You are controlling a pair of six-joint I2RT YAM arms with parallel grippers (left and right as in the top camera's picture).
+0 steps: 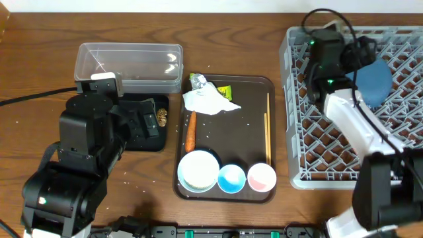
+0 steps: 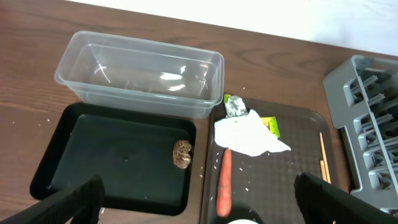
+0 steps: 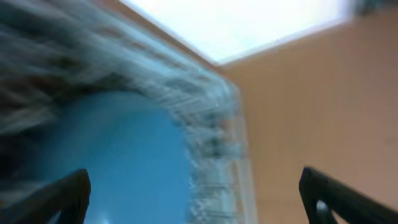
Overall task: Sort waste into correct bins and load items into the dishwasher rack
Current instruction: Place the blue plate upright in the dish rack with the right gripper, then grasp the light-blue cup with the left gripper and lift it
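My left gripper is open and empty, high above the black tray, which holds a brown food lump. The clear tub stands behind it, empty. On the brown serving tray lie the carrot, napkin, foil ball, yellow-green wrapper, chopsticks, white bowl, blue cup, pink cup and scattered rice grains. My right gripper is open over the dishwasher rack, beside the dark blue dish resting in it.
The right wrist view is blurred; it shows the blue dish, the rack's edge and the wooden table. The left arm's body covers the black tray's left part in the overhead view. Cables run along the table's left side.
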